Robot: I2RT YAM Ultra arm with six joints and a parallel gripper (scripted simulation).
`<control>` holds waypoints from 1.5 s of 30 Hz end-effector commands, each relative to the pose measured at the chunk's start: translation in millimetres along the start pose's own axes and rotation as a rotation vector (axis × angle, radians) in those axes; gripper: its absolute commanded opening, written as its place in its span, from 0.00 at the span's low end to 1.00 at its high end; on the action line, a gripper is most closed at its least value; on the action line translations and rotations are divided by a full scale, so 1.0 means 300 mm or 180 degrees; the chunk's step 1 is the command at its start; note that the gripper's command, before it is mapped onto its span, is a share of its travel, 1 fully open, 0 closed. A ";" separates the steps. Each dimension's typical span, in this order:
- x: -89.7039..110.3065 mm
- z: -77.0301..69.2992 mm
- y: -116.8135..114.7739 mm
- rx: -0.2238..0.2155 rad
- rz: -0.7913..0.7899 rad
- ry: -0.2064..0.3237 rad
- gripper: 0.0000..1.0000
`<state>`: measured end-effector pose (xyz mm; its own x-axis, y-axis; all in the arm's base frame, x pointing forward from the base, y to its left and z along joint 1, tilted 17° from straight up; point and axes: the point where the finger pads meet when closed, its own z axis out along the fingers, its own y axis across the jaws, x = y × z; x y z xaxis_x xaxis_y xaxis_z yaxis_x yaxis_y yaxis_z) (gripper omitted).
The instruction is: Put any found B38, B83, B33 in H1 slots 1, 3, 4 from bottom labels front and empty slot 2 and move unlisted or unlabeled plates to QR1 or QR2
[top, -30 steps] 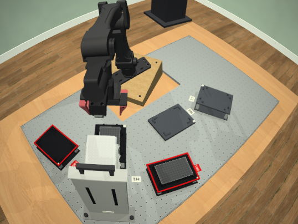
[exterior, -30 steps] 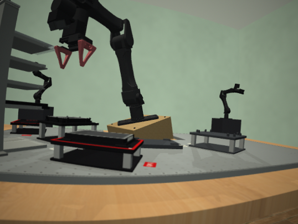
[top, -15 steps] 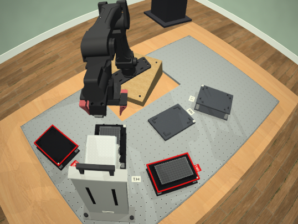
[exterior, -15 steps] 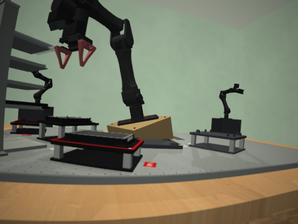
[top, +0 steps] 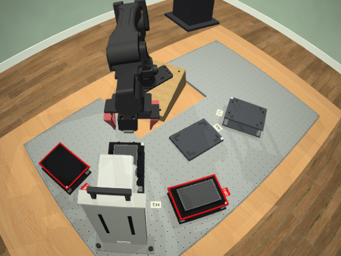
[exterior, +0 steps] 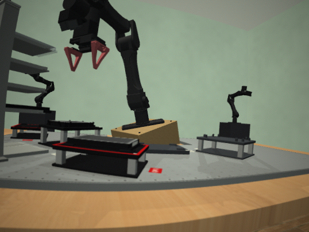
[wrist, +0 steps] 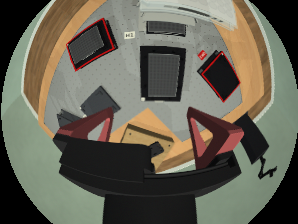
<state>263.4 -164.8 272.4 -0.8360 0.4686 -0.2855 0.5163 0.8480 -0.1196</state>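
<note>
The plate hotel H1 (top: pixel 114 203) is a pale grey tower at the front left; its shelves (exterior: pixel 26 69) show edge-on at the left of the exterior view, and I cannot tell what they hold. A grey well plate (top: pixel 126 151) lies flat on a black nest just before the hotel's open side; it also shows in the wrist view (wrist: pixel 164 72). My gripper (top: pixel 131 121) hangs high above the deck behind that plate, open and empty, with its red fingers (exterior: pixel 86 58) spread wide. A second plate (top: pixel 198 194) lies in the red-framed quarantine nest at the front right.
The other red-framed quarantine nest (top: pixel 64 165) at the left is empty. A flat dark nest (top: pixel 196 138) and the raised nest by the L1 label (top: pixel 244 115) stand empty at the right. The arm's wooden wedge base (top: pixel 168 89) is behind.
</note>
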 end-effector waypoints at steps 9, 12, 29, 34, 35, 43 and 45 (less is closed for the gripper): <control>0.018 -0.015 0.123 -0.0012 0.0058 -0.0035 1.00; 0.047 -0.015 0.141 0.0002 0.0043 -0.0057 1.00; 0.103 -0.016 0.298 0.0001 0.0046 -0.0849 1.00; 0.118 -0.016 0.340 0.0000 0.0047 -0.1059 1.00; 0.122 -0.016 0.350 0.0000 0.0047 -0.1112 1.00; 0.140 -0.017 0.399 0.0001 0.0049 -0.1534 1.00; 0.140 -0.017 0.399 0.0002 0.0049 -0.1640 1.00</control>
<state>282.5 -38.3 237.2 -0.6990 0.3025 -0.6480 0.4948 0.8588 -0.1328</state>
